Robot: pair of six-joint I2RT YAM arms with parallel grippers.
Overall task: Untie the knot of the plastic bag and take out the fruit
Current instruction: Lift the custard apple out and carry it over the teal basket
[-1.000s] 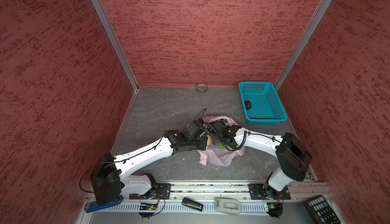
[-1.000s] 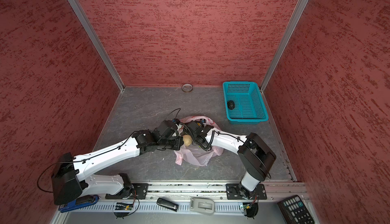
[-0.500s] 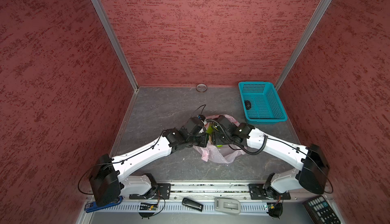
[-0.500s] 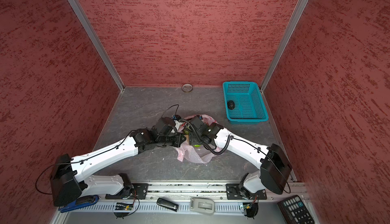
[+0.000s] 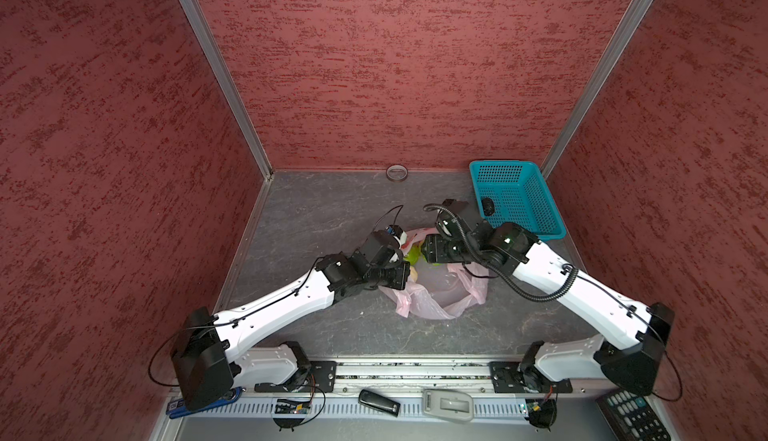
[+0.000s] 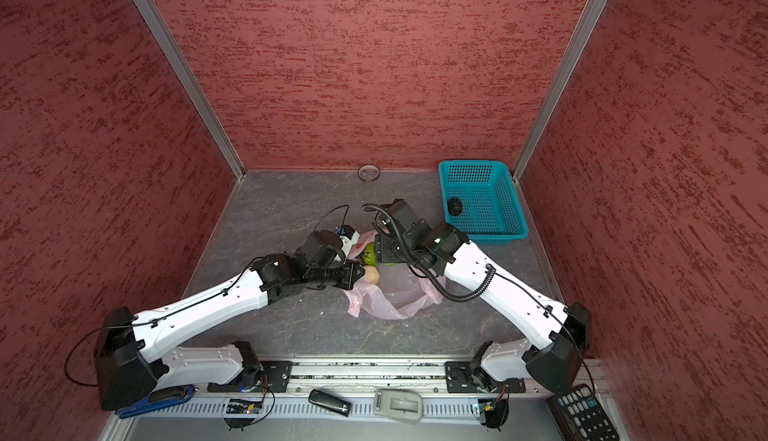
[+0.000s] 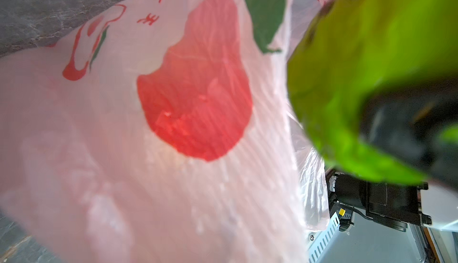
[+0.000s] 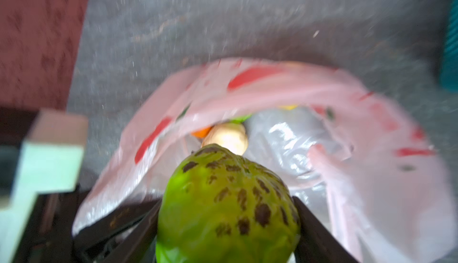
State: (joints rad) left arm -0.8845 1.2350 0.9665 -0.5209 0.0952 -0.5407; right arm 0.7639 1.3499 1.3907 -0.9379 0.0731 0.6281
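Right arm has swung its elbow outward and drawn back from the bag's mouth since a second ago, its load now clear of the plastic. Left gripper (image 6: 358, 273) is closed, tip at the left rim of the thin, crinkly, pale pink plastic bag (image 5: 432, 306); the fingers are hidden, but red-printed film stretches taut across the left wrist view, so the pinch looks to be on the rim. Right gripper (image 8: 228, 214) is clamped on the bright green bumpy fruit (image 8: 228, 199), dark-blotched, one black finger (image 8: 319, 227) against each flank, jaws wide. Fruit's long axis runs along the fingers, narrower end pointing away from the wrist toward the bag's opening. In both top views it hangs just above the bag's far rim, close beside the left gripper. Bag lies on the grey tabletop (image 5: 324, 218) between the two arms, mouth gaping; the upper rim arches over a beige roundish fruit (image 6: 372, 275), with orange (image 8: 202, 133) and yellow (image 8: 288, 106) bits half covered behind it. Right forearm crosses between bag and teal perforated plastic basket (image 5: 505, 164), which holds one blackish fruit (image 5: 487, 206). Farthest, a tape ring (image 5: 397, 173) stands by the back wall.
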